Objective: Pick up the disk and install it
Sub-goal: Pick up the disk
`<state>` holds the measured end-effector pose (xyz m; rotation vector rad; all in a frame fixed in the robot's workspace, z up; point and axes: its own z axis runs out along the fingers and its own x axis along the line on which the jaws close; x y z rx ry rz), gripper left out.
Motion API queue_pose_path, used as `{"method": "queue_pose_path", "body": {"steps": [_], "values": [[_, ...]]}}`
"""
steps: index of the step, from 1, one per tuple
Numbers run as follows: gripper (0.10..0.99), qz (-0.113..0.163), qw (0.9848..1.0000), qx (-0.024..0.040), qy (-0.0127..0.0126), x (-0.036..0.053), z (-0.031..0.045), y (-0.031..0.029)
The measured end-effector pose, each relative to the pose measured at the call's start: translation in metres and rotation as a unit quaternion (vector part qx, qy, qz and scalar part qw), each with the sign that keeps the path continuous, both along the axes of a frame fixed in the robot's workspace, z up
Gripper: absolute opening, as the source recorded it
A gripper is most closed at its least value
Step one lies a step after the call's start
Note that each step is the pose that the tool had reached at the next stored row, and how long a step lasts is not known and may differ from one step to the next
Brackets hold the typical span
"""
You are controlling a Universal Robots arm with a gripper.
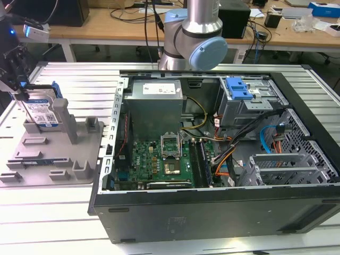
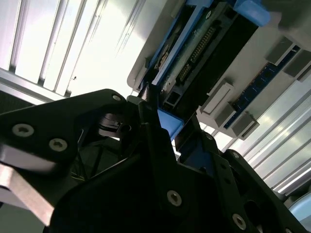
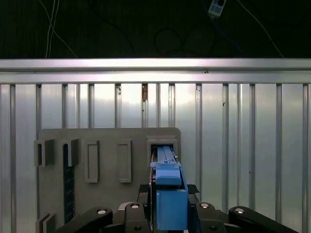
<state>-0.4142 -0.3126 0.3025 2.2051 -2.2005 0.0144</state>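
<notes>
The pincer [image 3: 168, 201] appears clamped on the disk [image 3: 166, 167], which stands on edge in a grey rack [image 3: 109, 145], leaving its top edge free to grip.

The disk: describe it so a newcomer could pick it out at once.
Start at the open computer case; at the exterior view's left lies a grey tray with posts. At its far end, under the black tool, the disk stands on edge. It alone has a white-and-blue label and blue side rails; the posts beside it are plain grey.
</notes>
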Motion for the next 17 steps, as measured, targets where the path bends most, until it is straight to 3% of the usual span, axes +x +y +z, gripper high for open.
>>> {"method": "queue_pose_path", "body": {"steps": [17], "values": [[0.365,0.000,1.0000,0.0000,0.0000,0.0000,-0.0009,0.0000]]}}
